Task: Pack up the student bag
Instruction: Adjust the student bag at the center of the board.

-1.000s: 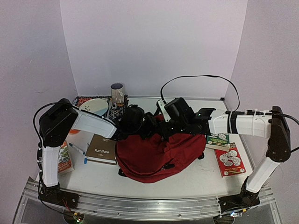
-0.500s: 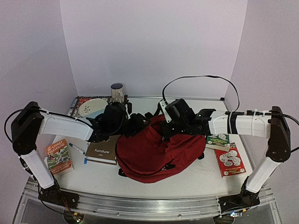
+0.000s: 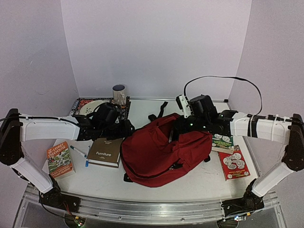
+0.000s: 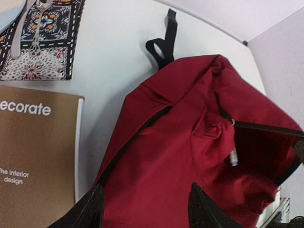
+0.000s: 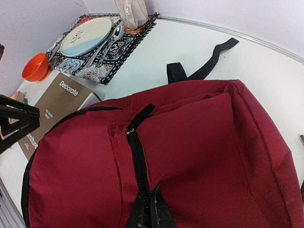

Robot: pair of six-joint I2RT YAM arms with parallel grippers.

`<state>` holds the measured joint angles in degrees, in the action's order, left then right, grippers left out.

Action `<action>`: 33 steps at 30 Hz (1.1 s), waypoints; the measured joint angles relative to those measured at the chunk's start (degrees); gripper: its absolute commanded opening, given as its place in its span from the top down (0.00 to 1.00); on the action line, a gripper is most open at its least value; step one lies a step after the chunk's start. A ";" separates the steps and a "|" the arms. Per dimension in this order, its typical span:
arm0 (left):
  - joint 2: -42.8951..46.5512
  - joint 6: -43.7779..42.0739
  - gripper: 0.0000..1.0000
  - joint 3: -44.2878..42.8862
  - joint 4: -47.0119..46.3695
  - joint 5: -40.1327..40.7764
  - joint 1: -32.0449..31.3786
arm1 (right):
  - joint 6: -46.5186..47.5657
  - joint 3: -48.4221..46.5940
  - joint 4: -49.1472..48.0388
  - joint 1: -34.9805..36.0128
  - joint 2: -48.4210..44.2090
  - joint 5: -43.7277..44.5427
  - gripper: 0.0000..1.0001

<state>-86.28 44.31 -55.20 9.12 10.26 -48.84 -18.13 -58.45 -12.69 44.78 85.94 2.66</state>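
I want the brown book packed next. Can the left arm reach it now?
Probably yes. The left gripper is open, close by the brown book; nothing lies on it, and the student bag sits beside it.

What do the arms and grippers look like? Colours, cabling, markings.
The left arm and right arm: white tubular links, black joint housings. Black bands wrap the right one's link; a black cable loops above it. The left gripper and right gripper: all black, two fingers each.
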 measured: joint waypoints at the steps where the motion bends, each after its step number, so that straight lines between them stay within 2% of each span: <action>1: 0.00 -0.28 0.38 0.25 1.05 -0.02 0.09 | -0.16 0.04 -0.17 -0.11 0.03 -0.76 1.00; 14: -4.56 -1.51 0.40 1.27 10.63 -0.10 0.30 | -1.07 0.12 -0.68 0.04 0.26 -4.03 1.00; 15: -5.33 -1.64 0.42 1.27 11.15 -0.32 0.30 | -1.07 0.12 -0.73 0.04 0.33 -4.13 1.00; 22: -6.82 -3.29 0.88 0.68 12.12 -4.38 0.53 | -1.05 0.12 -1.99 0.04 1.39 -4.47 1.00; 25: -5.98 -3.97 0.99 -0.47 13.32 -6.33 0.61 | -1.00 0.12 -2.48 0.04 1.92 -3.46 1.00; 33: 3.27 -5.36 1.00 -7.19 14.83 -11.90 0.58 | -0.64 0.13 -3.29 0.04 4.74 1.07 1.00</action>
<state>-83.01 38.95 -62.39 23.95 -1.64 -48.26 -18.76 -58.32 -15.98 44.82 90.68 3.73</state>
